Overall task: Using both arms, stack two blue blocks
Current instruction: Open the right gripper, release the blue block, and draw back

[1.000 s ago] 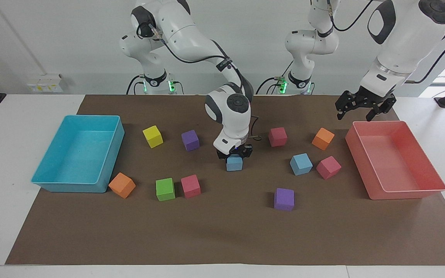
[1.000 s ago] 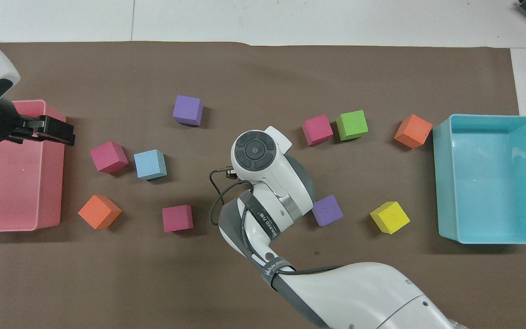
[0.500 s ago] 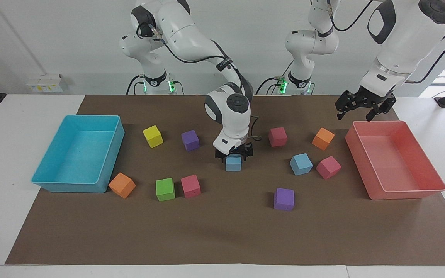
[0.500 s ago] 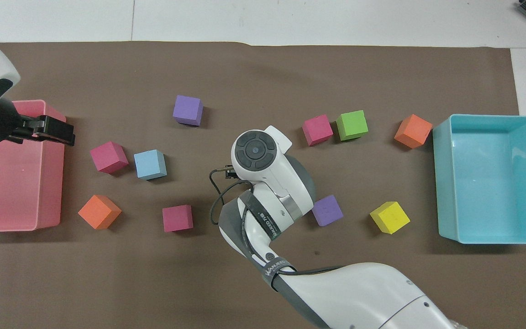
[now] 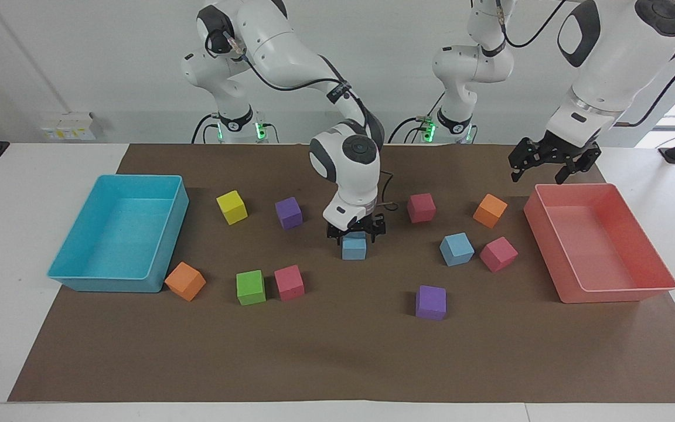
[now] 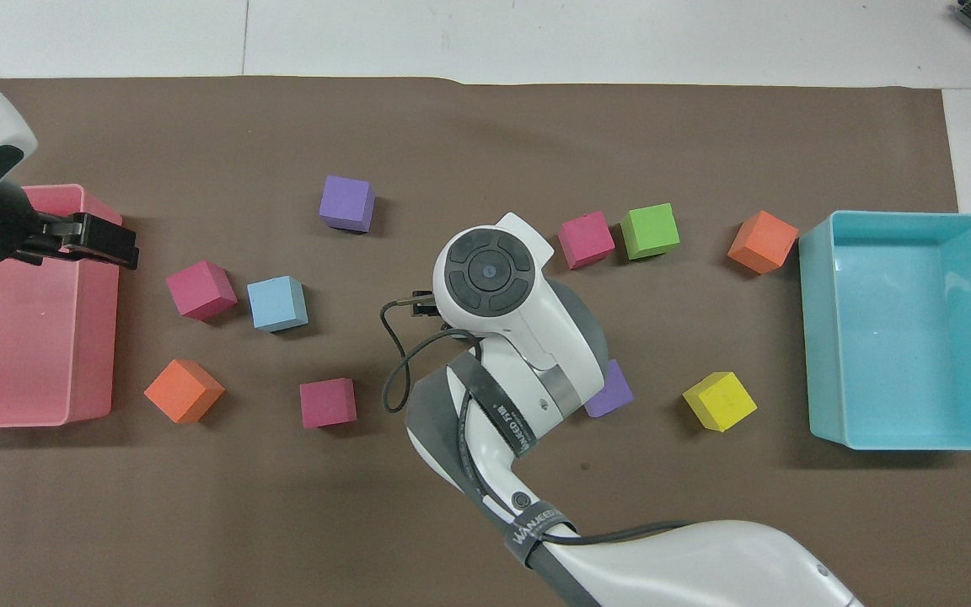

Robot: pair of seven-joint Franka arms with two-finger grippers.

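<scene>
One blue block (image 5: 354,247) sits on the brown mat at the table's middle. My right gripper (image 5: 355,233) is open just over it, its fingers to either side of the block's top with a gap showing. In the overhead view the right arm's wrist (image 6: 487,274) hides that block. The second blue block (image 5: 456,249) (image 6: 277,303) sits toward the left arm's end, beside a pink cube (image 5: 498,254). My left gripper (image 5: 539,172) (image 6: 106,244) waits open in the air by the pink tray's (image 5: 636,287) edge nearest the table's middle.
Purple (image 5: 430,302) (image 5: 289,212), pink (image 5: 420,207) (image 5: 289,282), orange (image 5: 490,210) (image 5: 185,281), green (image 5: 250,287) and yellow (image 5: 231,207) cubes lie scattered on the mat. A turquoise tray (image 5: 79,275) stands at the right arm's end.
My right gripper has risen a little off the middle blue block, so more of the block's top shows. The block stayed in place. The left arm has not moved.
</scene>
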